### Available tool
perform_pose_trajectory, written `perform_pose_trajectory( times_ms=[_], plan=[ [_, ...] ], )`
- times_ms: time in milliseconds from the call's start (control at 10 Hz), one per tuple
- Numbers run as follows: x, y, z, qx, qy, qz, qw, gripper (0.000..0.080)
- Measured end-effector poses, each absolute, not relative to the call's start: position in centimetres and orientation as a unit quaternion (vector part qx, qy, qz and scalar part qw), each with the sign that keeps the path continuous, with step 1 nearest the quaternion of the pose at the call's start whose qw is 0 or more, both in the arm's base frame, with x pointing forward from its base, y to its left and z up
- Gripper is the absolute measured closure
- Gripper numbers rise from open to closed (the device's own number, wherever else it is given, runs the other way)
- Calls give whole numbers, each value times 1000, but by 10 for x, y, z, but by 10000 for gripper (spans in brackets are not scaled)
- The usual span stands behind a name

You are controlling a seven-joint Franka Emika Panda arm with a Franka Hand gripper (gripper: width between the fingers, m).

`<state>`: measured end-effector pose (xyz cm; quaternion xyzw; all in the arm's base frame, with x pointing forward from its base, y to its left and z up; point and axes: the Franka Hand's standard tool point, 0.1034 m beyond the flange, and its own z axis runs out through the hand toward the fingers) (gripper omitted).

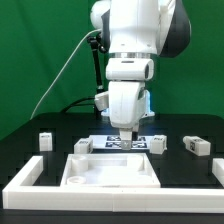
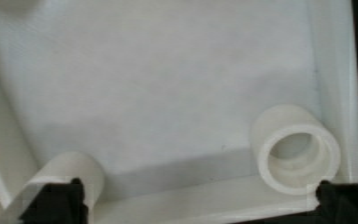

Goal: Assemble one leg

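Note:
Several small white legs with tag markers lie on the black table: one at the exterior view's left (image 1: 45,140), one by the panel's far left corner (image 1: 80,147), one by its far right corner (image 1: 157,143), one at the right (image 1: 197,145). The large flat white panel (image 1: 110,172) lies in the middle. My gripper (image 1: 123,135) hangs over the panel's far edge. In the wrist view my gripper (image 2: 201,205) is open and empty, with dark fingertips (image 2: 55,200) far apart above the panel's inner face (image 2: 158,90). A round socket (image 2: 297,150) in the panel shows near one fingertip. No leg shows in the wrist view.
A long white L-shaped bar (image 1: 30,175) runs along the exterior view's left and the front edge of the table. The marker board (image 1: 135,141) lies just behind the panel under the arm. A green wall stands behind.

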<state>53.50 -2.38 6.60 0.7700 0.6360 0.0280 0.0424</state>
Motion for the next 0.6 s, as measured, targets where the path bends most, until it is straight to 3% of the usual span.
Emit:
perform_pose_trajectory(
  times_ms=[400,500,600],
  plan=[
    [535,-26,65,756,652,31,47,150],
    [527,-36,57,726,684,42,57,150],
    [518,-39,50,723,688,37,53,150]
  ],
)
